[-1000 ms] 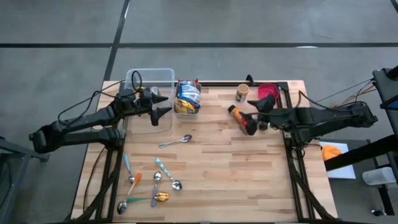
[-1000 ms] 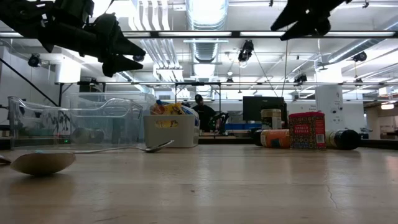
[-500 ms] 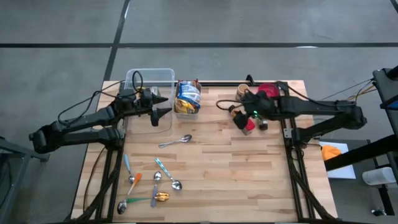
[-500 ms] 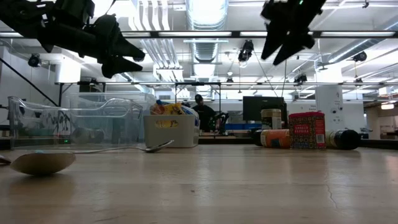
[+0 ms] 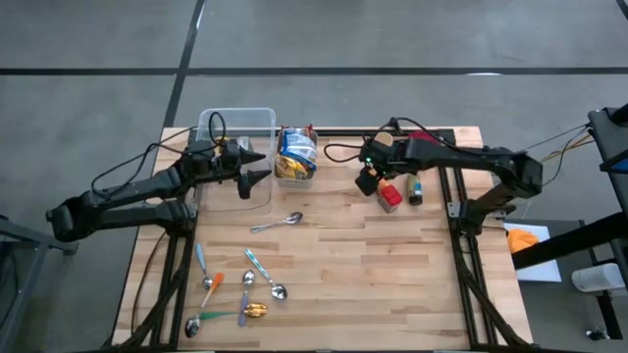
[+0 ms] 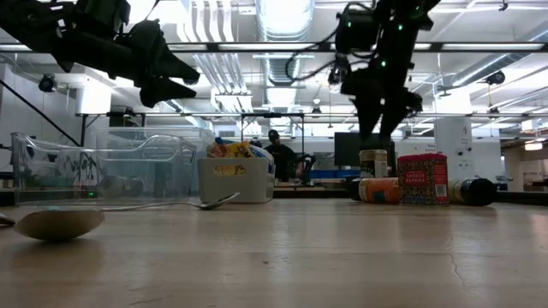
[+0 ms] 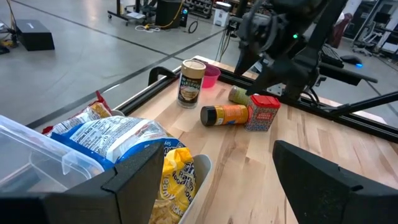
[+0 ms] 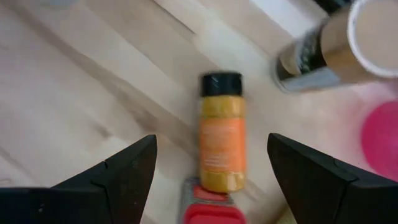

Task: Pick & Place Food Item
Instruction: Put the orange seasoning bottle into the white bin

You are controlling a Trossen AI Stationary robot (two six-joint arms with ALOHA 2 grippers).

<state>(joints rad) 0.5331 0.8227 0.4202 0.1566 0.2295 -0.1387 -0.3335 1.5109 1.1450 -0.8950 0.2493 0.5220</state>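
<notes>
- Orange spice bottle [image 8: 221,131], black-capped, lies on its side on our wooden table [image 5: 343,255], just beside a red box [image 7: 263,112] and near an upright tan canister [image 7: 191,83] and a pink cup [image 7: 211,76].
- Our right gripper [image 5: 367,176] hangs above that bottle, pointing steeply down; its fingers [image 8: 118,171] stand wide apart on either side of the bottle in the wrist view and hold nothing.
- Our left gripper [image 5: 257,165] waits raised near the clear plastic bin [image 5: 257,120], beside the white tub [image 6: 235,180] of snack bags; its fingers are spread and empty.
- We see a metal spoon [image 5: 278,223] lying mid-table, apart from a scatter of coloured spoons [image 5: 235,289] near the front edge.
- A dark bottle [image 5: 415,191] lies just beyond the red box, towards the table's right edge.
</notes>
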